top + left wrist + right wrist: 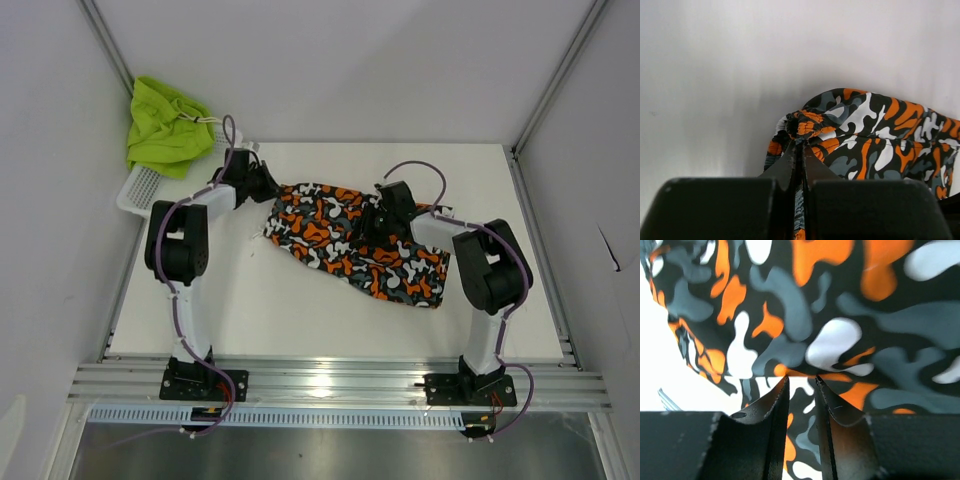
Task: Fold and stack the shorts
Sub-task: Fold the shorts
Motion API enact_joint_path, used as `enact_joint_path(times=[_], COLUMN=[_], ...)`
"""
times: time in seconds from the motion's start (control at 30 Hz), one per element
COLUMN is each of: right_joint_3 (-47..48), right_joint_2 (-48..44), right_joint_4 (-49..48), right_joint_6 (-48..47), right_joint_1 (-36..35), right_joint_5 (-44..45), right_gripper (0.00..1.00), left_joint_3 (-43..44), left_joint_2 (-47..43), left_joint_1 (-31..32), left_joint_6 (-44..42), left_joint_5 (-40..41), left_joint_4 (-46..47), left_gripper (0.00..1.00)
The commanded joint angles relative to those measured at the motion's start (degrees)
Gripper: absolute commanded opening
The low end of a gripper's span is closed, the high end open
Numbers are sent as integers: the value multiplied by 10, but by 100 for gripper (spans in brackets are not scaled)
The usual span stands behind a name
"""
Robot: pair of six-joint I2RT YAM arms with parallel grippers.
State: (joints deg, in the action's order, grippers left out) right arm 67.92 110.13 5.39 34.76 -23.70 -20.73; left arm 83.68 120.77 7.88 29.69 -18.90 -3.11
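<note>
Clamped together at left tool [801, 144] on the bunched corner of camo shorts [320, 228]. Laid lengthwise on desk [300, 320] from left tool rightward to beneath right tool [802, 382]. Narrowly apart at right tool, fabric directly below; grip not determinable.

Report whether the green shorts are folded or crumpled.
Crumpled: the lime green shorts lie in a bunched heap on the white basket, with no flat folds.

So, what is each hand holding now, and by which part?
The left hand pinches the camo shorts by a bunched edge at one end. The right hand is on the fabric; whether it grips cannot be told.
</note>
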Motion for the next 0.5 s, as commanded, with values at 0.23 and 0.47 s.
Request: enact_joint_path(times=[0.23,0.47], right_joint_3=[-65,-66], right_joint_2=[-72,-57], right_joint_4=[-26,53], right_joint_6=[-25,-65], right_joint_1=[-16,-53], right_joint_5=[-53,-20], right_gripper=[31,28], left_joint_3=[-36,-69], left_joint_2=[-32,-62], left_joint_1=[-19,-20], left_joint_6=[43,47], left_joint_5=[-33,15], left_joint_4=[93,100], left_gripper=[0,0])
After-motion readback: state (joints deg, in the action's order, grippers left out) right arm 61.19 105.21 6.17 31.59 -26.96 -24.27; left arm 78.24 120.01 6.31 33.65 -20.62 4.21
